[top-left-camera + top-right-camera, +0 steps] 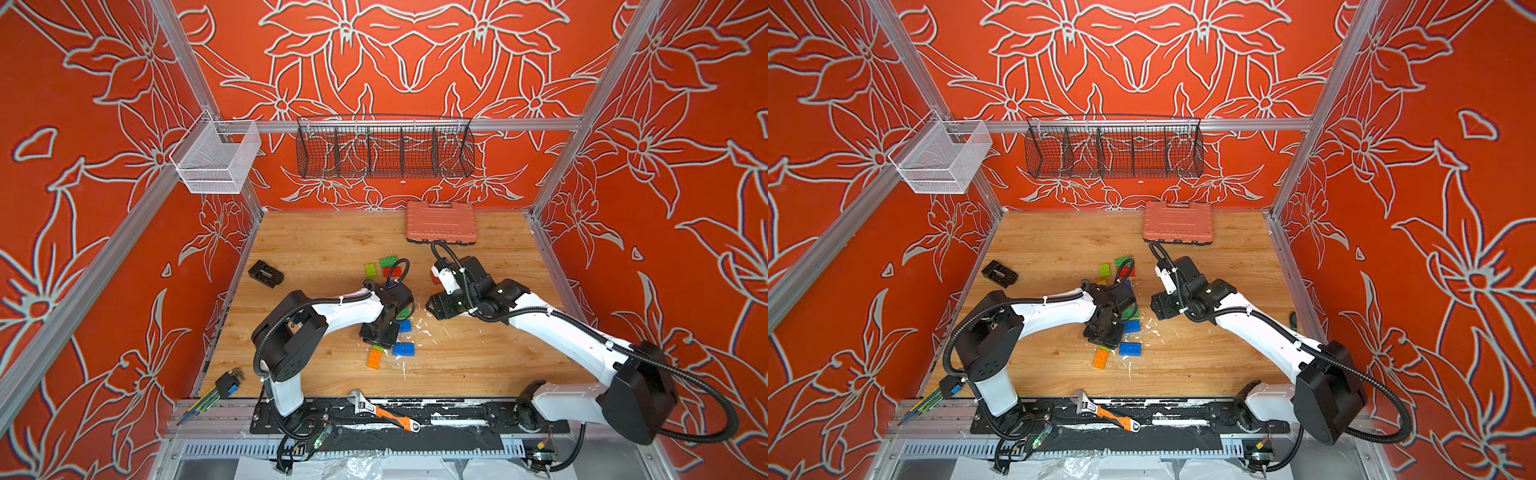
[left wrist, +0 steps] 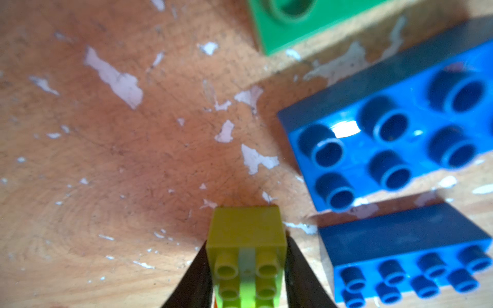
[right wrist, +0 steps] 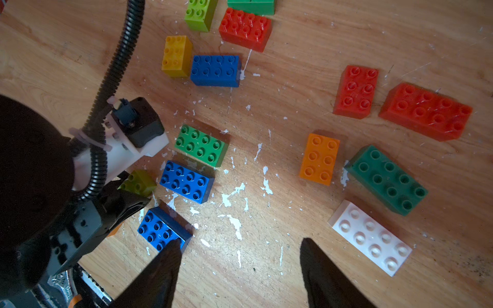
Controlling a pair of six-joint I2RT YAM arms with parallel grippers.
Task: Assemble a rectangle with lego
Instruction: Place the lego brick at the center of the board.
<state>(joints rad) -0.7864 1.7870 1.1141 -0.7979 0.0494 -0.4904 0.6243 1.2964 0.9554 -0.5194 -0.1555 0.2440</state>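
– Two claws work over a scuffed wooden table (image 3: pixel 288 88). Where is the lego around the left one?

– The left gripper (image 2: pixel 247 241) has a small lime brick (image 2: pixel 245 229) between its two black fingers (image 2: pixel 192 280), studs towards the wrist camera. The fingers run along both its sides. Whether they squeeze it or only flank it cannot be told. Just beside that claw lies the nearer blue brick (image 2: pixel 405 256). Then, across a narrow gap, comes the farther blue brick (image 2: pixel 386 138), and past that a green brick (image 2: pixel 288 24).

– And the right one?

– The right gripper (image 3: pixel 240 244) hangs released, its fingers spread wide with only bare table between them. In its wrist view one fingertip covers a corner of the nearer blue brick. A white brick (image 3: pixel 370 237) lies near the other finger, apart from it.

– What lies beyond?

– Past the white brick are a dark green brick (image 3: pixel 386 180) and an orange brick (image 3: pixel 320 158), both studs up. Farther off are a short red brick (image 3: pixel 356 92) and a long red brick (image 3: pixel 425 110), side by side.
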